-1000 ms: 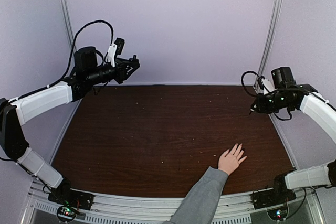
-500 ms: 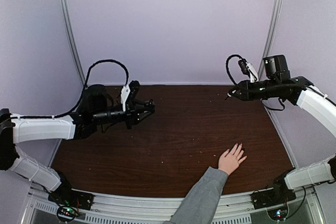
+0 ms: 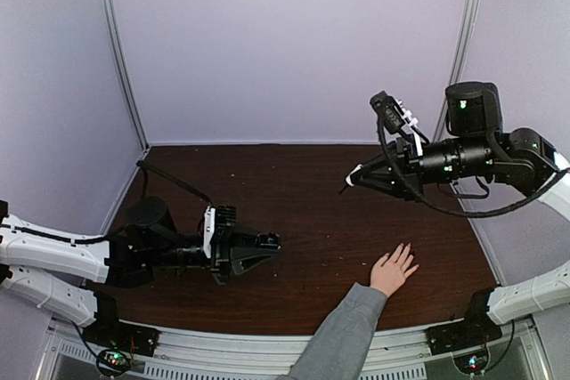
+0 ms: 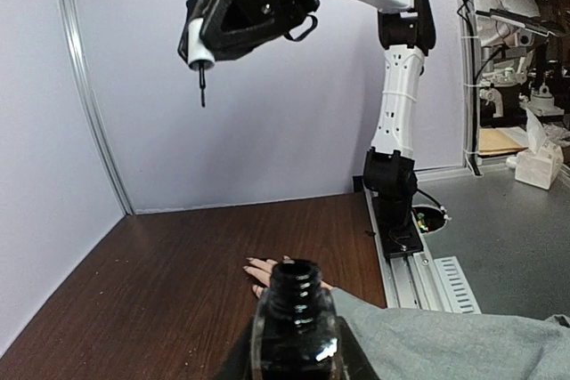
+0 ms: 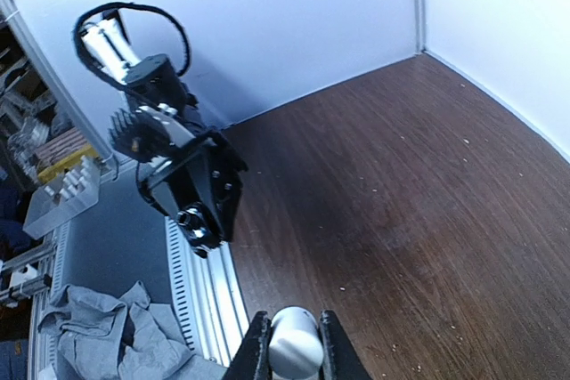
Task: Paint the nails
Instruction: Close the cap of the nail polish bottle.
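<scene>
A light-skinned hand (image 3: 393, 270) in a grey sleeve lies flat on the dark wooden table at the front right, fingers spread. Its tiny nails (image 4: 250, 262) show past the bottle in the left wrist view. My left gripper (image 3: 265, 243) hovers well above the table, left of the hand, shut on a small dark polish bottle (image 4: 295, 322) whose neck is uncapped. My right gripper (image 3: 355, 176) hangs above and behind the hand, shut on the white cap (image 5: 295, 351). The cap's thin dark brush (image 4: 202, 92) points down. The left gripper (image 5: 191, 191) also shows in the right wrist view.
The table (image 3: 303, 193) is dark brown wood with small pale specks. Lilac walls close the back and sides. A metal rail (image 3: 267, 344) runs along the near edge. Beyond it lies grey cloth (image 5: 116, 331) off the table.
My left arm has swung forward from the back left to the front, only slightly down and still well above the table. My right arm has moved left towards the centre. The hand has stayed still.
</scene>
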Robot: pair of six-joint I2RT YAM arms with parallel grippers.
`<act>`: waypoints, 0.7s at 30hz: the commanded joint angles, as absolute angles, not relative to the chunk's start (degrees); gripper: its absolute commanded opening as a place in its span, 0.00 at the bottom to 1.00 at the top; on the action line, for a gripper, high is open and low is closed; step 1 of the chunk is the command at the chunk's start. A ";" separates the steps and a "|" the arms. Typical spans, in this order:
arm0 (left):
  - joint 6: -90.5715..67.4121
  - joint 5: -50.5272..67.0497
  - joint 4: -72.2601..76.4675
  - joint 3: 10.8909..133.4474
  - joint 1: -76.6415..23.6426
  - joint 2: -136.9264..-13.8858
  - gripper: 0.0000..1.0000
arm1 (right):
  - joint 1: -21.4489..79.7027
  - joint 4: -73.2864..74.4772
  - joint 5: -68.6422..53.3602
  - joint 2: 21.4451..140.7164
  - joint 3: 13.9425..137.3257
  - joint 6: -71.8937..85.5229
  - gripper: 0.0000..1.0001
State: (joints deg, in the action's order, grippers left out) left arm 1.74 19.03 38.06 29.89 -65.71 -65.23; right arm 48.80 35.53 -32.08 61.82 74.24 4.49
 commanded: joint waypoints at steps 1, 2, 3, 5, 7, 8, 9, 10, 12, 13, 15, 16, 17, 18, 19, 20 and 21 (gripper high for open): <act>4.77 13.34 43.80 29.67 -68.76 -66.21 0.00 | 55.81 37.99 -27.79 62.54 77.56 0.78 0.00; 4.86 13.32 44.04 29.93 -69.26 -66.67 0.00 | 57.34 37.94 -26.87 62.90 78.01 0.71 0.00; 4.95 13.27 44.06 30.35 -69.72 -67.04 0.00 | 58.74 37.62 -25.93 63.27 78.45 -0.06 0.00; 5.10 12.99 43.52 31.58 -70.56 -67.60 0.00 | 61.79 37.51 -25.24 64.44 79.89 -1.63 0.00; 5.40 13.00 42.38 32.99 -71.03 -68.14 0.00 | 64.03 38.25 -23.75 65.87 81.65 -2.90 0.00; 5.63 13.24 42.06 33.57 -71.28 -68.46 0.00 | 65.61 38.90 -23.10 66.85 82.47 -3.65 0.00; 5.82 13.26 41.69 34.23 -71.52 -68.66 0.00 | 66.74 39.51 -22.42 67.61 83.35 -4.41 0.00; 5.99 13.37 41.40 34.73 -71.80 -68.89 0.00 | 67.73 40.12 -21.44 68.39 84.24 -5.15 0.00; 6.17 13.57 41.12 35.55 -72.21 -69.27 0.00 | 69.29 41.20 -20.23 69.71 85.62 -6.57 0.00; 6.15 13.63 41.12 35.85 -72.36 -69.46 0.00 | 69.97 41.68 -19.65 70.41 86.24 -7.13 0.00; 6.44 13.74 41.05 36.47 -72.77 -70.05 0.00 | 71.42 42.36 -18.53 71.46 87.15 -8.43 0.00; 6.53 13.81 41.02 36.62 -72.97 -70.36 0.00 | 72.05 42.48 -18.05 71.80 87.45 -8.85 0.00; 6.58 13.76 41.10 36.77 -73.22 -70.50 0.00 | 72.78 42.53 -17.37 72.06 87.52 -9.28 0.00; 6.50 13.77 41.07 36.88 -73.33 -70.64 0.00 | 73.39 42.70 -16.49 72.32 87.62 -9.64 0.00; 6.48 13.81 41.11 36.99 -73.44 -70.85 0.00 | 73.94 42.76 -15.66 72.49 87.77 -9.91 0.00; 6.47 13.72 41.10 37.08 -73.54 -70.96 0.00 | 74.41 42.81 -14.94 72.57 87.84 -10.14 0.00; 6.51 13.70 41.08 37.09 -73.64 -71.10 0.00 | 74.63 42.95 -14.61 72.67 87.83 -10.26 0.00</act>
State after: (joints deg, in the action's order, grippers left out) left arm 5.52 14.15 38.96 35.29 -73.08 -70.35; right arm 73.08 41.58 -19.00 72.42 86.02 -7.86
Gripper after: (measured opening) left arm 0.218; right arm 0.149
